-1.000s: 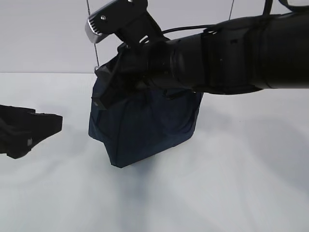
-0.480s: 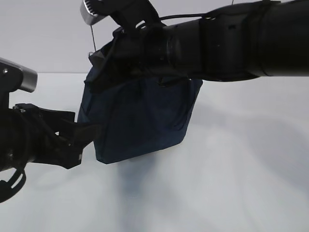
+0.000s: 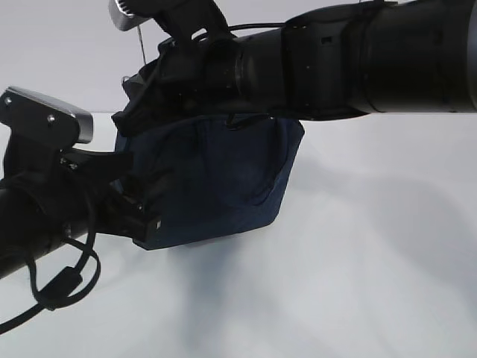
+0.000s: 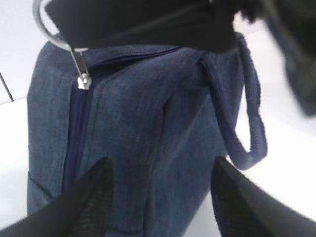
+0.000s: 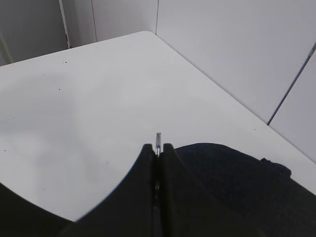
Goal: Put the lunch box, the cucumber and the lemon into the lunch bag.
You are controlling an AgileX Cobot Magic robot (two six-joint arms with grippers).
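The dark navy lunch bag (image 3: pixel 223 175) hangs tilted under my right arm, its zipper shut as far as I can see. My right gripper (image 5: pixel 157 146) is shut on the bag's metal ring pull (image 5: pixel 158 137), and the bag's top (image 5: pixel 232 173) shows just beneath it. In the left wrist view the ring pull (image 4: pixel 49 32) sits at the top left, above the zipper slider (image 4: pixel 82 82). My left gripper (image 4: pixel 163 160) stands open close in front of the bag's side (image 4: pixel 148 108), near its lower left corner (image 3: pixel 145 224). The lunch box, cucumber and lemon are out of view.
A loop handle (image 4: pixel 249 123) hangs off the bag's right side. The white table (image 3: pixel 358 283) spreads around the bag, and its far corner (image 5: pixel 148 33) meets grey wall panels. My right arm (image 3: pixel 358 56) spans the upper part of the exterior view.
My left arm has come in from the left, right up to the bag's lower left corner. The right gripper has carried the bag up and leftward by the ring pull.
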